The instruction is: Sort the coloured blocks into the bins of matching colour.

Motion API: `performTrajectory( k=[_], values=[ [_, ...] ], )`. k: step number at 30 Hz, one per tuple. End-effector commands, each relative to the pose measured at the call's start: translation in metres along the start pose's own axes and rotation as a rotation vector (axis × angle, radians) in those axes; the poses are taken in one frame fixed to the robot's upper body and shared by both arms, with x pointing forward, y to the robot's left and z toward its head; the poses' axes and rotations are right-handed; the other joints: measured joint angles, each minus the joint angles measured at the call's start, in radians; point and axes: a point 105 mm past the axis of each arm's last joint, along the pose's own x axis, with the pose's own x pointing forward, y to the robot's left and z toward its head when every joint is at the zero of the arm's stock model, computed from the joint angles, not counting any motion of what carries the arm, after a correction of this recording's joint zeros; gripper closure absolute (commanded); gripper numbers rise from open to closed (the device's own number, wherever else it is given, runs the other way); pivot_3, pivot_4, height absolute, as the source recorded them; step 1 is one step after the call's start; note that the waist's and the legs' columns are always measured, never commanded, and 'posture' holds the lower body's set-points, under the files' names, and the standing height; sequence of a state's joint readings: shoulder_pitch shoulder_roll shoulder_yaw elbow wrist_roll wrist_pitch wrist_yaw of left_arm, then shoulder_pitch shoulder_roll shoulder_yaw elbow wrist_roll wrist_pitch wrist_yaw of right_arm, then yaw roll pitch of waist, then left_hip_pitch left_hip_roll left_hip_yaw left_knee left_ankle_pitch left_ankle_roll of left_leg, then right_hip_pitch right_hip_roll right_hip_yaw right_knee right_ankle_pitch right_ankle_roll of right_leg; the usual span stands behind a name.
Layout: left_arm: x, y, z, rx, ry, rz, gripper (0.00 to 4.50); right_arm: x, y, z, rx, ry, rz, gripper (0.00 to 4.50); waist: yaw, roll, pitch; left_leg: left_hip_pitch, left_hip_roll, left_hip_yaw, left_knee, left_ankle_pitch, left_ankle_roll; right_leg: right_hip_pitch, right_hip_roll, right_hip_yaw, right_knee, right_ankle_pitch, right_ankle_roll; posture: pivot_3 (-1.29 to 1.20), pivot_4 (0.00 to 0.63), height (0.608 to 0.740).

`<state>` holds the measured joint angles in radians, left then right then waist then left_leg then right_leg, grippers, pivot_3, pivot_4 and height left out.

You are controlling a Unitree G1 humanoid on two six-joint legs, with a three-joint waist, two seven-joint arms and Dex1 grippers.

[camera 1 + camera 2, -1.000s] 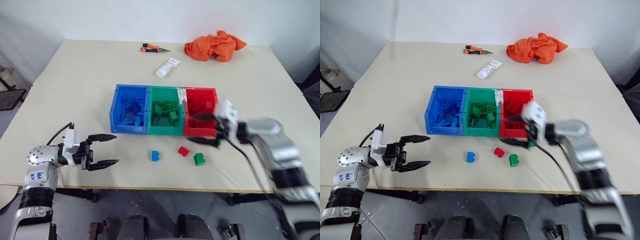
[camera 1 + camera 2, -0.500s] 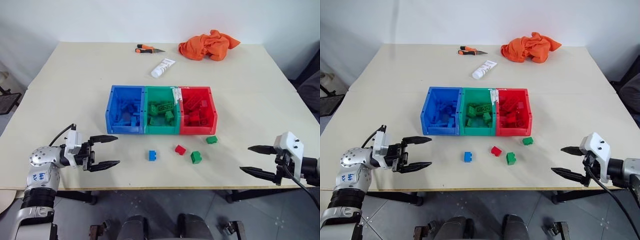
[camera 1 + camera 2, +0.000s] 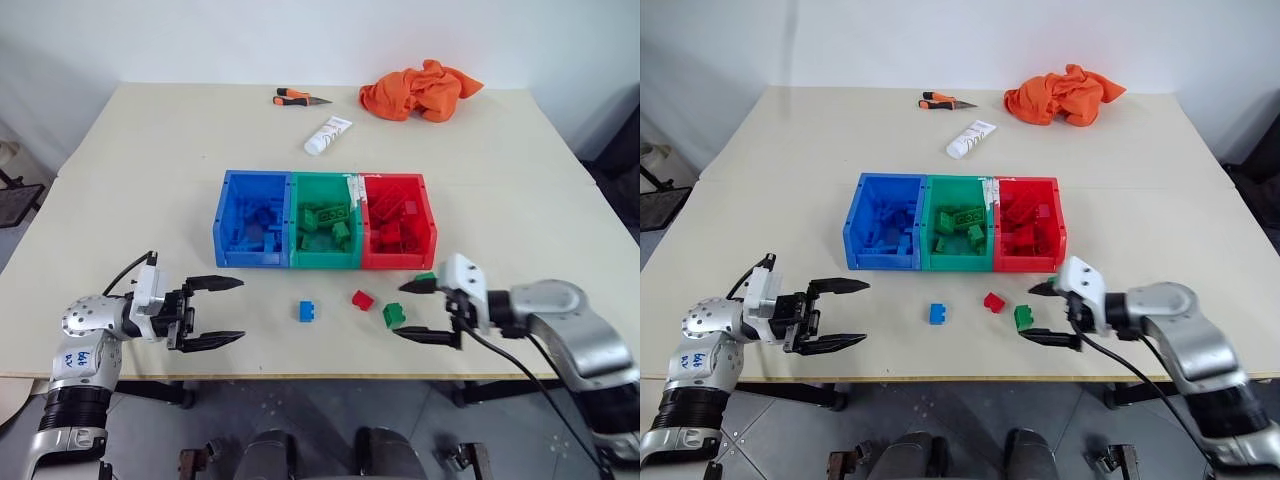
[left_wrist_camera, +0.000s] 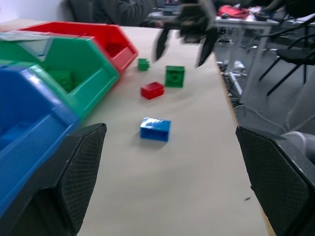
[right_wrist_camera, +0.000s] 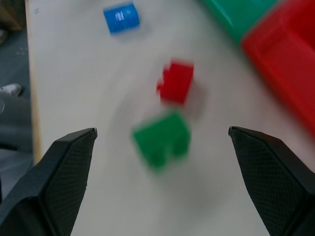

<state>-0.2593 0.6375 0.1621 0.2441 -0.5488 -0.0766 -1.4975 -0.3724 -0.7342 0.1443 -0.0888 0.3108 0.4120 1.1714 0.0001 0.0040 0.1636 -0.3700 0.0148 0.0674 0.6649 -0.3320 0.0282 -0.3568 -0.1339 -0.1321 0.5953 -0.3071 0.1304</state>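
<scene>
The left gripper (image 3: pixel 212 313) stood with fingers spread wide, empty, above bare bench (image 3: pixel 130 200) near the front edge. The right gripper (image 3: pixel 418 310) likewise had its fingers wide apart, holding nothing, just beside the larger green block (image 3: pixel 393 315). The blue block (image 3: pixel 307 311) and red block (image 3: pixel 362 299) lay loose ahead of the bins (image 3: pixel 325 233), a small green block (image 3: pixel 425 278) nearer the red bin. Beyond lay a white tube (image 3: pixel 328 135), an orange-handled tool (image 3: pixel 300 98) and an orange cloth (image 3: pixel 420 90).
</scene>
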Motion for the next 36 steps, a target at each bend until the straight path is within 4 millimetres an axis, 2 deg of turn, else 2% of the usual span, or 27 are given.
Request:
performTrajectory(
  k=[1,5,11,14,19,20,21,25,28,31,36],
  values=[
    [0.001,-0.003,0.010,0.032,-0.029,0.008,0.00,0.007,-0.007,-0.004,-0.036,0.022,0.013,0.01,0.001,0.000,0.000,0.000,0.000,0.000,0.000,0.000,0.000,0.000,0.000,0.000,0.000,0.000,0.000,0.00,0.150,0.740],
    [-0.002,-0.008,0.012,0.030,-0.025,0.031,0.00,0.016,-0.010,-0.012,-0.054,0.054,0.039,0.01,-0.003,0.000,0.000,0.000,-0.001,0.000,0.000,0.000,0.000,0.000,0.000,0.000,0.000,0.000,0.000,0.00,0.150,0.740],
    [-0.004,-0.011,0.012,0.026,-0.022,0.051,0.00,0.009,-0.013,-0.014,-0.060,0.059,0.043,0.01,-0.002,0.000,0.000,0.000,0.000,0.000,0.000,0.000,0.000,0.000,0.000,0.000,0.000,0.000,0.000,0.00,0.150,0.740],
    [-0.003,-0.011,0.010,0.024,-0.028,0.060,0.00,0.005,-0.009,-0.016,-0.052,0.042,0.046,0.60,-0.002,0.000,0.000,0.000,0.000,0.000,0.000,0.000,0.000,0.000,0.000,0.000,0.000,0.000,0.000,0.00,0.150,0.740],
    [-0.002,-0.008,0.009,0.024,-0.033,0.063,0.00,0.001,-0.008,-0.004,-0.059,-0.015,0.020,2.30,-0.002,0.000,0.000,0.000,0.000,0.000,0.000,0.000,0.000,0.000,0.000,0.000,0.000,0.000,0.000,0.00,0.150,0.740],
    [-0.002,-0.007,0.009,0.024,-0.032,0.063,0.00,-0.001,-0.008,0.001,-0.067,-0.028,0.012,2.67,-0.002,0.000,0.000,0.000,0.000,0.001,0.000,0.000,0.000,0.000,0.000,0.001,0.000,0.000,0.000,0.00,0.150,0.740],
    [-0.002,-0.006,0.009,0.026,-0.033,0.064,0.00,-0.004,-0.009,0.007,-0.076,-0.043,0.003,2.85,-0.002,0.001,0.000,0.000,0.000,0.001,0.000,0.000,0.000,0.000,0.000,0.001,0.000,0.000,0.000,0.00,0.150,0.740],
    [-0.001,-0.005,0.008,0.027,-0.037,0.064,0.00,-0.011,-0.016,0.027,-0.066,-0.087,-0.047,2.85,-0.002,0.001,0.000,0.000,0.000,0.001,0.000,0.000,0.000,0.000,0.000,0.001,0.000,0.000,0.000,0.00,0.150,0.740],
    [0.001,-0.004,0.006,0.026,-0.042,0.058,0.00,-0.008,-0.032,0.065,-0.091,-0.203,-0.111,2.85,-0.003,0.001,0.000,0.000,0.000,0.001,0.000,0.000,0.000,0.000,0.000,0.001,0.000,0.000,0.000,0.00,0.150,0.740],
    [0.005,-0.002,0.005,0.032,-0.054,0.054,0.00,0.008,-0.051,0.093,-0.086,-0.289,-0.155,2.85,-0.008,0.001,0.000,0.000,0.001,0.001,0.000,0.000,0.000,-0.001,0.000,0.001,0.000,0.000,0.000,0.00,0.150,0.740],
    [0.011,-0.001,0.003,0.037,-0.063,0.038,0.00,0.039,-0.079,0.119,-0.084,-0.364,-0.205,2.85,-0.013,0.001,0.000,0.001,0.000,0.000,-0.001,0.000,-0.001,-0.003,0.000,0.000,0.007,0.000,0.000,0.00,0.150,0.740]
  ],
)
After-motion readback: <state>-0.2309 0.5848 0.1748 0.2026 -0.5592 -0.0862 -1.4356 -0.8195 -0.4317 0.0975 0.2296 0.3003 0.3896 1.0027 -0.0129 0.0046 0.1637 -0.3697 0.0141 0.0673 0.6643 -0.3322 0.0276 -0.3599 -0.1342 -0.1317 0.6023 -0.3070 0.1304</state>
